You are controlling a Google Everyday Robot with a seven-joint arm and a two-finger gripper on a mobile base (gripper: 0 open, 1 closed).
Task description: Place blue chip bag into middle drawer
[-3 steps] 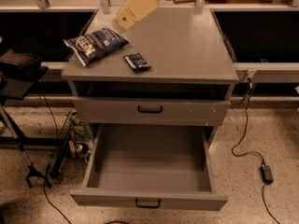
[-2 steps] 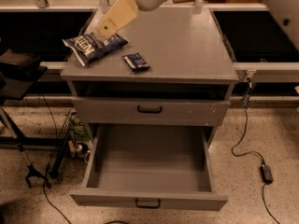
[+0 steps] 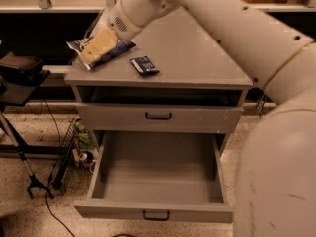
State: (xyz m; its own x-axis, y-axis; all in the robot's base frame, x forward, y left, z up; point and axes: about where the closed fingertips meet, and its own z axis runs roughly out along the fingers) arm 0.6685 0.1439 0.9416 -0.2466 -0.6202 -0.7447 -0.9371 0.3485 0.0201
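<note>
The blue chip bag (image 3: pixel 120 47) lies at the left edge of the grey cabinet top (image 3: pixel 197 58). My gripper (image 3: pixel 96 47), tan-coloured, is above the bag and covers its middle; the bag's ends show on both sides. The arm (image 3: pixel 222 19) reaches in from the right, across the cabinet. The middle drawer (image 3: pixel 197 212) is pulled fully out at the bottom, deep and empty, with a black handle (image 3: pixel 156 215) on its front.
A small flat dark-blue packet (image 3: pixel 144 65) lies on the cabinet top just right of the bag. A closed scuffed drawer front (image 3: pixel 207 118) sits above the open drawer. A black stand (image 3: pixel 19 78) and cables are on the floor at left.
The gripper has come down and to the left, from above the cabinet's back edge to above the chip bag. The arm now fills the right side of the view.
</note>
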